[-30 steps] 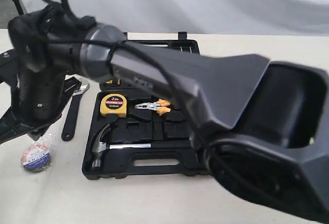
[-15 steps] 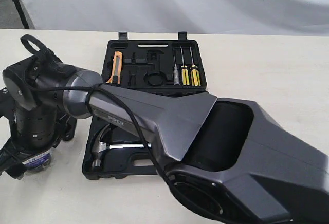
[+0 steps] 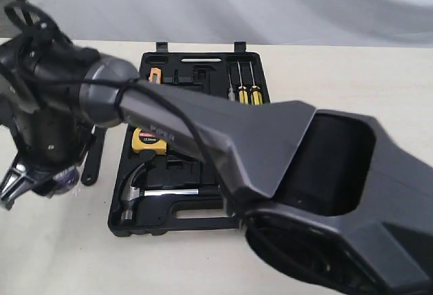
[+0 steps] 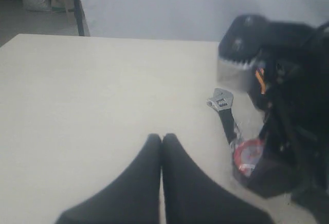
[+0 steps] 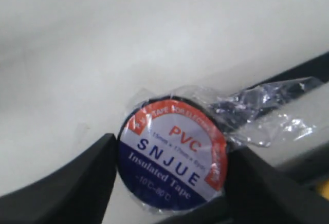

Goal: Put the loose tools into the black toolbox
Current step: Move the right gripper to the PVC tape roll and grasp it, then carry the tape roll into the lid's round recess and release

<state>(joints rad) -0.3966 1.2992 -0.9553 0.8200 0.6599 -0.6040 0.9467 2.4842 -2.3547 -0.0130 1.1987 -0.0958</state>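
The plastic-wrapped tape roll (image 5: pixel 172 154), with its red-blue-white PVC label, sits between the two fingers of my right gripper (image 5: pixel 174 157), and both fingers press its sides. In the exterior view this gripper (image 3: pixel 40 181) is at the far left, left of the black toolbox (image 3: pixel 162 222), with the roll (image 3: pixel 65 180) barely showing. The claw hammer (image 3: pixel 142 190) lies in a recess of the near half. The black adjustable wrench (image 4: pixel 224 115) lies on the table beside the roll and also shows as wrench (image 3: pixel 91 163). My left gripper (image 4: pixel 162 139) is shut and empty over bare table.
My right arm (image 3: pixel 223 139) crosses the toolbox and hides much of it. A yellow tape measure (image 3: pixel 145 141) sits in the near half. The far half holds screwdrivers (image 3: pixel 243 92) and an orange utility knife (image 3: pixel 154 75). The roll's loose plastic wrap (image 5: pixel 267 118) trails sideways.
My right gripper came down over the tape roll at the left and closed on it. The wrist now stands a little higher than half a second ago.
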